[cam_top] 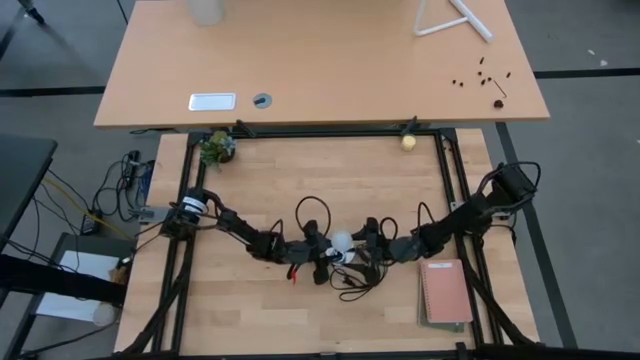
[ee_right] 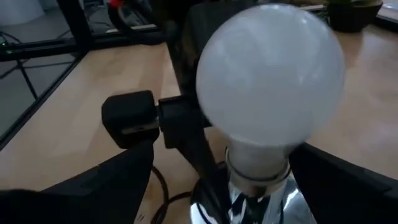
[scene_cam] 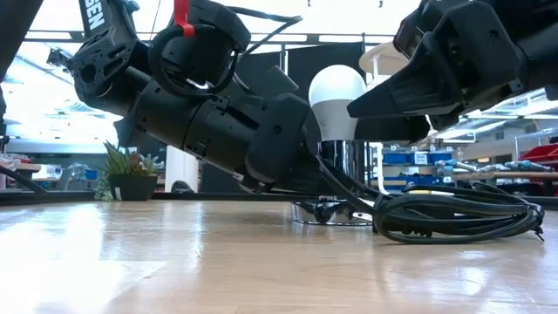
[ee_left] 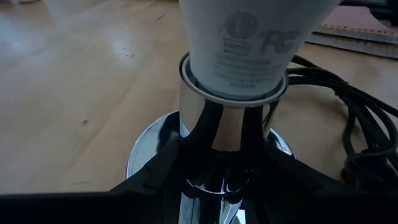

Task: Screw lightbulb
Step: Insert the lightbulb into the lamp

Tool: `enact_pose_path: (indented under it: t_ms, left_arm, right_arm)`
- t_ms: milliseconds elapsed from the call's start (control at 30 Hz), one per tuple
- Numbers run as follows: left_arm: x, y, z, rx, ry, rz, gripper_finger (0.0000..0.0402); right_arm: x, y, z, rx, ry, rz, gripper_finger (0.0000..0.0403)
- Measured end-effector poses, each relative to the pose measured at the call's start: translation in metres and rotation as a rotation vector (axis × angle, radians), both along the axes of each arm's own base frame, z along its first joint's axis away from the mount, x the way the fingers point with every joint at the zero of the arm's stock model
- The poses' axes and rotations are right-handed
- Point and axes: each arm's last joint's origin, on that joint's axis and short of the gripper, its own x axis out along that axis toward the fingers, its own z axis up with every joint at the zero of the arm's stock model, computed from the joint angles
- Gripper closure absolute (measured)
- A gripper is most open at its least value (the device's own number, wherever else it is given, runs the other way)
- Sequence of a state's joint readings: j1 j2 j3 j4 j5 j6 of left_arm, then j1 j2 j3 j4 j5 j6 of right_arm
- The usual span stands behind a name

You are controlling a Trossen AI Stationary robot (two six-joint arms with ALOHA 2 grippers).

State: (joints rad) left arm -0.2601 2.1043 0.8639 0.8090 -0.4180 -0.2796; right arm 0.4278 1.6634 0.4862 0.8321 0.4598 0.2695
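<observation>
High view, lower centre of frame: both arms meet over the wooden bench point(cam_top: 300, 190).

- Item 1: lightbulb point(cam_top: 342, 241), white, upright, base seated in the chrome socket point(ee_left: 230, 143). In right wrist view the globe point(ee_right: 270, 81) fills centre frame; collar sits at socket mouth. How far it is threaded in: can't tell.
- Item 2: left hand point(ee_left: 214, 171), fingers part open, clamped on the socket stem just below the bulb's collar. Holds the fixture, not the bulb.
- Item 3: right hand point(ee_right: 217, 180), fingers wide apart, one each side of the bulb's neck, not touching the glass.
- Item 4: black cord point(scene_cam: 453, 216), coiled on bench, lower right of low view, next to socket foot.
- Item 5: notebook point(cam_top: 446, 292), lower right of high view, well apart.
- Item 6: potted plant point(cam_top: 217, 147), upper left of high view, at bench edge.

Step in hand (judged): right hand to close on bulb and turn. Do it well: grip the widest part of the globe, light squeeze, keep wrist axis in line w/ socket, left hand firm so base doesn't spin. Short turns, regrip, stop at resistance.
</observation>
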Motion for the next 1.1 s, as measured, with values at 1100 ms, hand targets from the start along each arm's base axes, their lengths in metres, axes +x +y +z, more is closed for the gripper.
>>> enact_pose_path:
  t_ms: [1100]
  left_arm:
    - [-0.001, -0.005, 0.001, 0.023, -0.016, -0.002, 0.0227]
  right_arm:
    - [0.002, 0.006, 0.004, 0.037, -0.007, -0.042, 0.0025]
